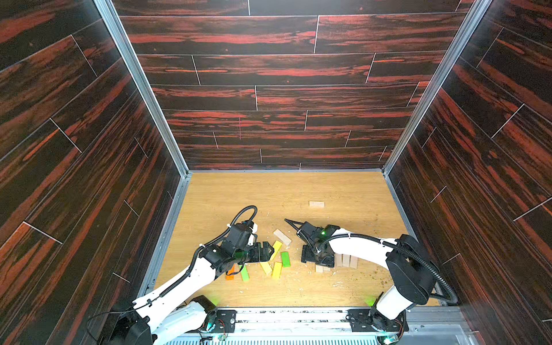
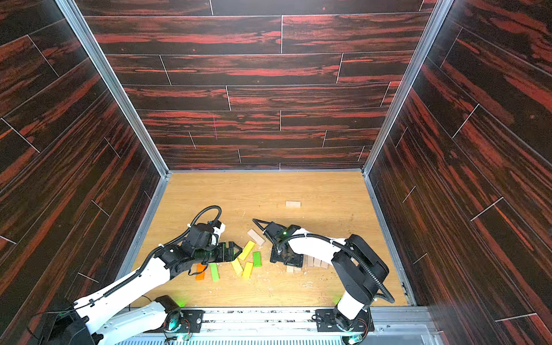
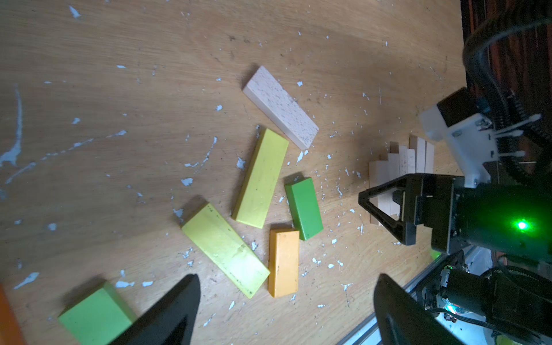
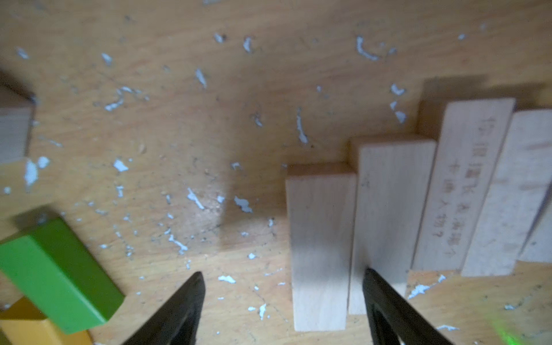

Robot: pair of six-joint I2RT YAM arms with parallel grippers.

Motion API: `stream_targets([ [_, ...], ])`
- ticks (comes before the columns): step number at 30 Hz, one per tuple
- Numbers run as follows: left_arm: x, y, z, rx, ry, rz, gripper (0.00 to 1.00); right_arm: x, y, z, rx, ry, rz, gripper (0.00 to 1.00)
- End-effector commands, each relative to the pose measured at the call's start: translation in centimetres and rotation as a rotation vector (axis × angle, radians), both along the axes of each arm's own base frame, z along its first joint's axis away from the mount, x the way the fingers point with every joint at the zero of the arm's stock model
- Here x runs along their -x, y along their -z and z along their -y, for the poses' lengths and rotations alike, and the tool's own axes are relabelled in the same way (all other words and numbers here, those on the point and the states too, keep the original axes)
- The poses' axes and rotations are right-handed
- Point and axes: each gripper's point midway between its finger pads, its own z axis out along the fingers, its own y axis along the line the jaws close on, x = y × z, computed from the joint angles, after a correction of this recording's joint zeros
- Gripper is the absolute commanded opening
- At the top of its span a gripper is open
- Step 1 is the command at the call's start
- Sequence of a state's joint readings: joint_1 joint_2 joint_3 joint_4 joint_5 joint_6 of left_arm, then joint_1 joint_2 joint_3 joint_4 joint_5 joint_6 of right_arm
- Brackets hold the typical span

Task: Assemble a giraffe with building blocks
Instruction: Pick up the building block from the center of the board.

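Nearest me, orange plank (image 1: 230,273) and light green plank (image 1: 245,272) lie flat beside the left arm, partly under it in both top views; the left wrist view catches only their ends. Left gripper (image 3: 286,277) hangs above the coloured cluster, jaws wide, nothing between. Under it, flat on the table (image 1: 298,191): near yellow plank (image 3: 225,249), amber plank (image 3: 283,263), dark green plank (image 3: 304,208), far yellow plank (image 3: 261,179), packed close; the amber reads as plain yellow from the top. Same depth, my right gripper (image 4: 283,271) points down at the pale row (image 1: 346,260), planks side by side. Top views bury its tips under the right arm; the right wrist view shows jaws spread, straddling the end pale plank (image 4: 319,245), one finger over its neighbour, no clamp I can see. Only that view shows engraved characters on the third plank (image 4: 466,185). Further out, slanted pale plank (image 1: 282,237) sits between the grippers. Farthest, lone pale plank (image 1: 316,204), well apart, top views only.
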State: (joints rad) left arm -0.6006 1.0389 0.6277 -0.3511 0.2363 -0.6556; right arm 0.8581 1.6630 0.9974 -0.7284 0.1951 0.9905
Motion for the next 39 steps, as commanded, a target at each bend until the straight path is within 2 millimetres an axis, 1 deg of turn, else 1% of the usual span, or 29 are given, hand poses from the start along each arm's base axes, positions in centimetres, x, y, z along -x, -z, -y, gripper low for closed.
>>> stream_targets([
  [1, -0.4, -0.8, 0.4, 0.015, 0.004, 0.027, 0.93, -0.6, -0.1, -1.2, -0.022, -0.001, 0.007, 0.83],
  [5, -0.3, -0.7, 0.3, 0.015, 0.004, 0.027, 0.93, -0.6, 0.6, -1.5, -0.022, -0.002, -0.010, 0.83],
  [7, -0.3, -0.7, 0.3, 0.014, 0.001, 0.026, 0.93, -0.5, 1.0, -1.2, -0.010, 0.002, -0.015, 0.84],
  [11, -0.2, -0.7, 0.1, 0.010, 0.003, 0.031, 0.93, -0.3, 1.5, -0.4, 0.016, 0.018, -0.017, 0.84],
  [15, -0.2, -0.5, 0.1, 0.004, 0.002, 0.028, 0.93, 0.1, 2.0, 0.8, 0.046, 0.034, -0.025, 0.84],
  [21, -0.2, -0.5, 0.1, 0.006, 0.001, 0.028, 0.94, 0.7, 2.3, 2.5, 0.067, 0.053, -0.032, 0.84],
  [26, -0.3, -0.4, 0.2, 0.009, 0.001, 0.026, 0.94, 1.0, 3.1, 2.2, 0.050, 0.050, -0.055, 0.84],
  [29, -0.3, -0.5, 0.3, 0.011, 0.002, 0.025, 0.93, 1.1, 3.3, 2.2, 0.046, 0.050, -0.059, 0.82],
  [31, -0.2, -0.4, 0.3, 0.012, 0.001, 0.023, 0.93, 1.0, 3.2, 2.1, 0.039, 0.047, -0.055, 0.78],
  [32, -0.3, -0.4, 0.2, 0.011, 0.001, 0.023, 0.92, 1.0, 3.1, 2.1, 0.039, 0.044, -0.054, 0.74],
  [37, -0.4, -0.4, 0.4, 0.014, 0.002, 0.022, 0.89, 1.0, 2.9, 1.9, 0.039, 0.038, -0.055, 0.50],
  [39, -0.4, -0.5, 0.5, 0.016, 0.003, 0.024, 0.88, 0.8, 2.4, 2.1, 0.049, 0.034, -0.044, 0.40],
])
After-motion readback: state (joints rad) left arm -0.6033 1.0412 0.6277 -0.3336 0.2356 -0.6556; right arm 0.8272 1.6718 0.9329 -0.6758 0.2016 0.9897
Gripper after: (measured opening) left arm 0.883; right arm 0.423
